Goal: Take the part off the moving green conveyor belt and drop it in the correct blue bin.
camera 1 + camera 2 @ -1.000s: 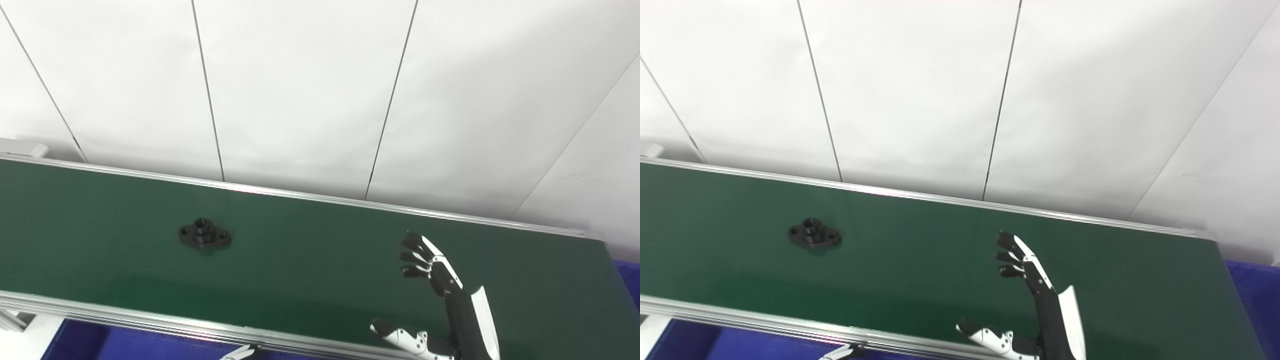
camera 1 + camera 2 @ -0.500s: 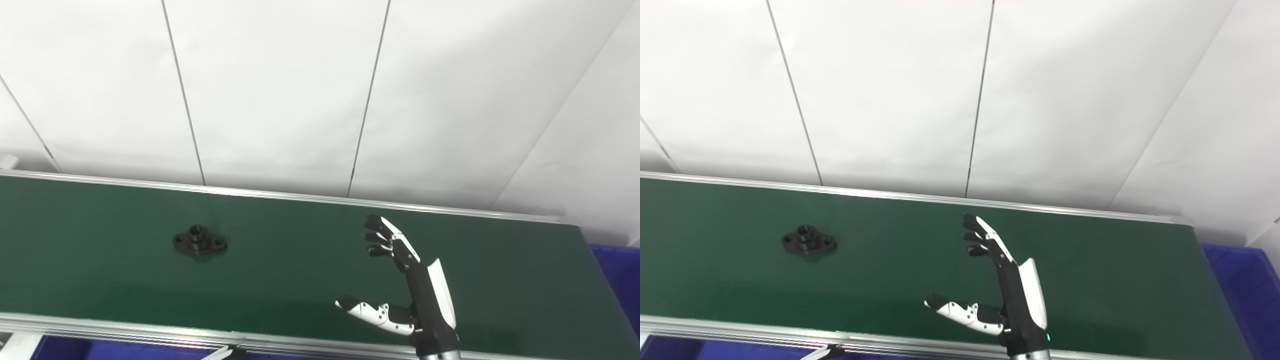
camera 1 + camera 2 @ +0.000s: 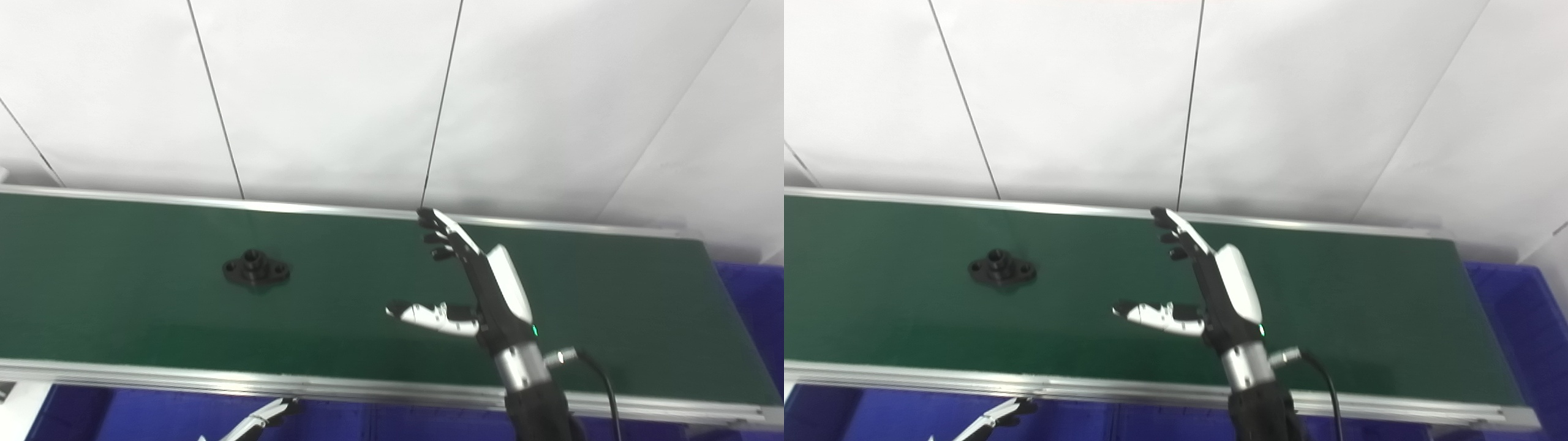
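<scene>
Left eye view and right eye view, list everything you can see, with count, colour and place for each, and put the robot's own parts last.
conveyor belt: one, green with silver rails, spanning the picture from left to right.
part: one, black flanged piece with a raised hub, lying on the belt left of centre.
blue bin: blue plastic seen past the belt's right end and below its near rail; count unclear.
wall panels: white, with thin dark seams, behind the belt.
right hand: one, black and white, open above the belt, right of the part, not touching it.
left hand: only a sliver at the bottom edge, below the near rail.

right hand [image 3: 484, 288] reached farther over the belt [image 3: 122, 306], wrist now visible, part [image 3: 255, 271] nearer it
</scene>
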{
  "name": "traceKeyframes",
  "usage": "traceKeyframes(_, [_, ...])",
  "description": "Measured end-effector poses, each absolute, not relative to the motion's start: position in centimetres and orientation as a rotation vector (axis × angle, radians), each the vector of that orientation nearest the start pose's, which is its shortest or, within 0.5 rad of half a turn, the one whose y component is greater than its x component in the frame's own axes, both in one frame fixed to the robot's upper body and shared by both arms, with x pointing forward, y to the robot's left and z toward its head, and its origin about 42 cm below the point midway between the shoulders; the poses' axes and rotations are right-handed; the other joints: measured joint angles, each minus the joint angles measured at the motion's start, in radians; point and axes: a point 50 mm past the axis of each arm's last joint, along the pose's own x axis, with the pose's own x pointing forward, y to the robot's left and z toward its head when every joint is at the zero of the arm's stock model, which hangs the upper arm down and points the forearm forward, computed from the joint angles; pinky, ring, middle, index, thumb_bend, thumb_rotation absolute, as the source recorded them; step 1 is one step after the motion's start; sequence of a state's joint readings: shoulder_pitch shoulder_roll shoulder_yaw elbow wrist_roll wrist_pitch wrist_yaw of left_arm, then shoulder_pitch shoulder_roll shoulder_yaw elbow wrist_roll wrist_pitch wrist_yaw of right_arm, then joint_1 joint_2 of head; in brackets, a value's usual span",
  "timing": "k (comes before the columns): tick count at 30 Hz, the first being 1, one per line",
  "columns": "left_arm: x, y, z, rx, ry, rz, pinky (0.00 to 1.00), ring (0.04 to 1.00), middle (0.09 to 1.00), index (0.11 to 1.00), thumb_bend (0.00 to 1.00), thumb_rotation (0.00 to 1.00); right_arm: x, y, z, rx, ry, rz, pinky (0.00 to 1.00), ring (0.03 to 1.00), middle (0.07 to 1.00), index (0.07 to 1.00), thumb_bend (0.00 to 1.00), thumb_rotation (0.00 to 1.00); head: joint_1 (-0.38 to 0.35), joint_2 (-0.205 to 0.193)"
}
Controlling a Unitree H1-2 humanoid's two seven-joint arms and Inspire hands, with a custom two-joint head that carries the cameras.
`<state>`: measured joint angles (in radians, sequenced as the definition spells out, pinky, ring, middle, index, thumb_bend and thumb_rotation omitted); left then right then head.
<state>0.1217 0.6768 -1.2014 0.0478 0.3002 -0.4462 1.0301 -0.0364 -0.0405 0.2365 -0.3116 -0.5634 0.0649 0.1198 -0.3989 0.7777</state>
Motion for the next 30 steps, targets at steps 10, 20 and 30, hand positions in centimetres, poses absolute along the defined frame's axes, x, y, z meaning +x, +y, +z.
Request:
traceKeyframes(10, [7.4, 23.1, 3.4, 0.396, -0.234, -0.383, 0.78, 0.847, 0.873, 0.821, 0.66, 0.39, 31.0, -14.1, 19.5, -0.687, -0.254, 0.308, 0.66, 0.759, 0.821, 0.891, 0.76, 0.36, -0.005, 0.049])
traceKeyframes(20, [7.6, 22.9, 3.6, 0.390, -0.239, -0.390, 0.79, 0.848, 0.879, 0.831, 0.66, 0.41, 32.9, -13.0, 19.2, -0.764, -0.216, 0.373, 0.70, 0.797, 0.847, 0.896, 0.77, 0.39, 0.011, 0.046])
traceKeyframes(30, [7.5, 23.0, 3.2, 0.400, -0.232, -0.406, 0.79, 0.853, 0.884, 0.835, 0.65, 0.39, 34.8, -11.1, 18.0, -0.837, -0.186, 0.436, 0.72, 0.827, 0.871, 0.896, 0.76, 0.40, 0.020, 0.022])
